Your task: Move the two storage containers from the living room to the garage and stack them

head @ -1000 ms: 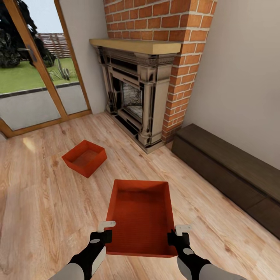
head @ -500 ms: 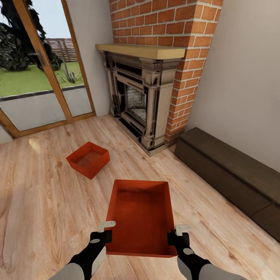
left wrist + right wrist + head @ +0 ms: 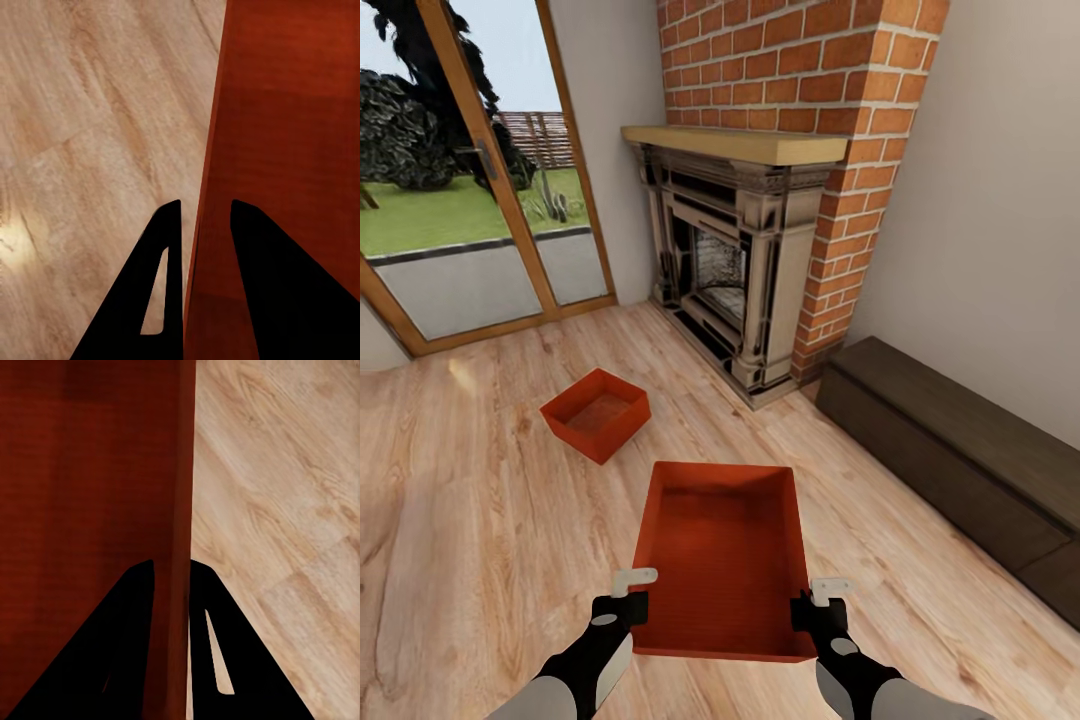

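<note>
I hold one orange-red storage container (image 3: pixel 722 560) level above the light wood plank floor (image 3: pixel 460 560) of the living room. My left gripper (image 3: pixel 628 597) is shut on its left wall (image 3: pixel 206 225), and my right gripper (image 3: pixel 816 602) is shut on its right wall (image 3: pixel 180 547). The second storage container (image 3: pixel 596 414) lies on the planks ahead and to the left, tilted diagonally, between me and the glass doors.
An ornate fireplace (image 3: pixel 735 270) with a brick column (image 3: pixel 830 130) stands ahead. A low dark wood bench (image 3: pixel 960 450) runs along the cream wall at the right. Wood-framed glass doors (image 3: pixel 470 200) fill the left. Open plank floor lies at the left.
The whole picture has shifted right and slightly down, so the camera has turned left. The held container stays fixed between my grippers.
</note>
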{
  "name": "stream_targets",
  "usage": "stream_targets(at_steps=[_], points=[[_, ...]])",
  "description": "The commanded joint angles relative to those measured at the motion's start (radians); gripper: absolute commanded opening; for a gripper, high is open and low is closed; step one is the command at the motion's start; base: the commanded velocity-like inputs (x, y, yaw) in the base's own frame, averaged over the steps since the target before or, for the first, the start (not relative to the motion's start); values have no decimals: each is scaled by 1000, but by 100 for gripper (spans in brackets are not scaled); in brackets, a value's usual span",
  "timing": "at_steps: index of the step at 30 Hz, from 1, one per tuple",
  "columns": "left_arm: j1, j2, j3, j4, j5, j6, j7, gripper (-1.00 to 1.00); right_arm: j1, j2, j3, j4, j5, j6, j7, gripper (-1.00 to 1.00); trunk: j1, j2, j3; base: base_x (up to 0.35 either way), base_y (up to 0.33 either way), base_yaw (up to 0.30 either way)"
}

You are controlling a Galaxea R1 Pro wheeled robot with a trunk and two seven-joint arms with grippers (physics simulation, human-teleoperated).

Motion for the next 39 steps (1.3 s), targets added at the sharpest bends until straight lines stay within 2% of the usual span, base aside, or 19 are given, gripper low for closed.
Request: stream_targets(at_steps=[1,39], points=[[-1,4,21,1,-10,1,6,-100,-1,-2,-31,-1,-19,-9,-6,-100,0,-1,1,0,0,83],[-1,5,23,1,-10,1,8,-100,-1,-1,-31,-1,-19,-9,-6,-100,0,-1,61,0,0,83]])
